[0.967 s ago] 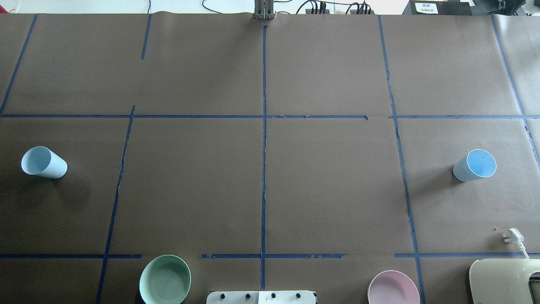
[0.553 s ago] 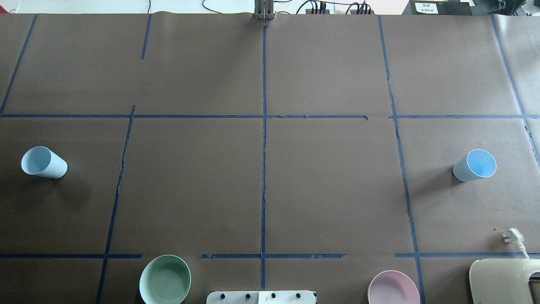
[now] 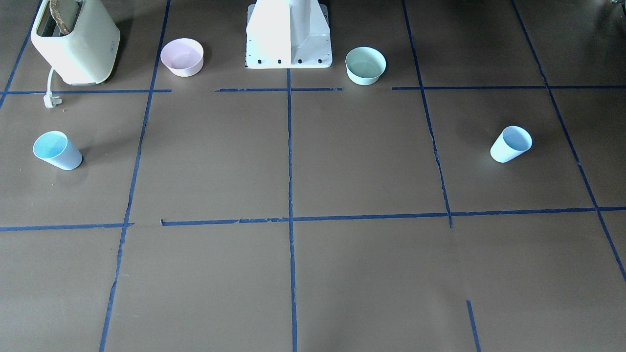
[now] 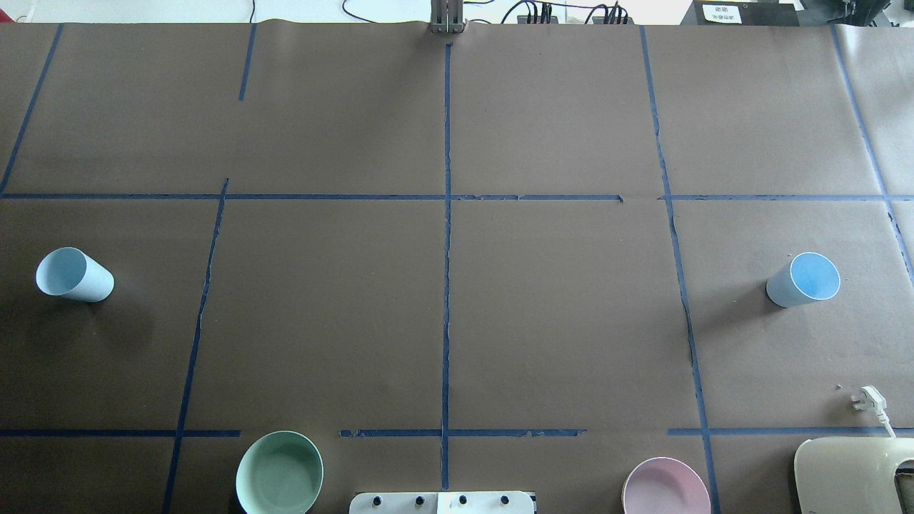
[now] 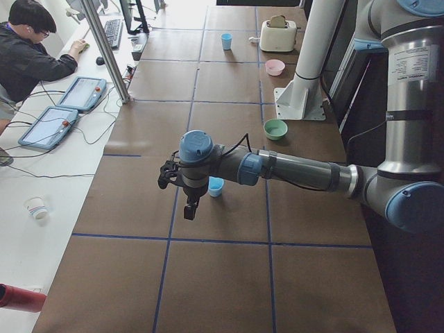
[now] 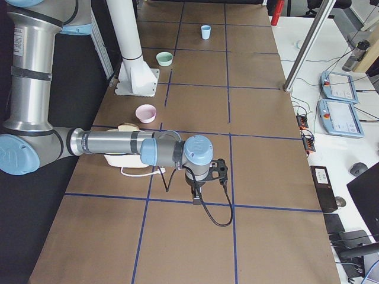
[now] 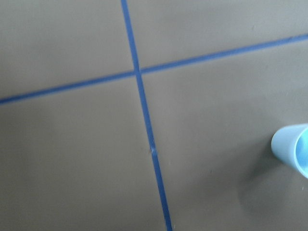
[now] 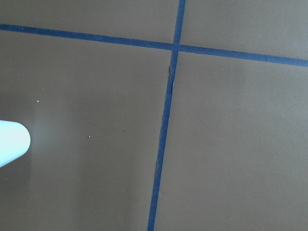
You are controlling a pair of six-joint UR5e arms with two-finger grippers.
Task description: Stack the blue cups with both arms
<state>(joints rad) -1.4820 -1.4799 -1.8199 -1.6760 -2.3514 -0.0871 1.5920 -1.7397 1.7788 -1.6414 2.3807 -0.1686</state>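
Two blue cups stand upright and far apart on the brown table. One cup (image 4: 73, 275) is at the far left (image 3: 510, 144); it shows at the right edge of the left wrist view (image 7: 293, 149). The other cup (image 4: 803, 279) is at the far right (image 3: 56, 150); its side shows at the left edge of the right wrist view (image 8: 12, 142). My left gripper (image 5: 189, 208) hangs beside the left cup (image 5: 216, 186). My right gripper (image 6: 197, 194) hangs over the table near the toaster. Both grippers show only in the side views, so I cannot tell whether they are open or shut.
A mint-green bowl (image 4: 279, 472) and a pink bowl (image 4: 665, 487) flank the white pedestal (image 3: 288, 34). A cream toaster (image 4: 853, 475) with a loose plug (image 4: 867, 400) is at the near right. An operator (image 5: 28, 55) sits at a side desk.
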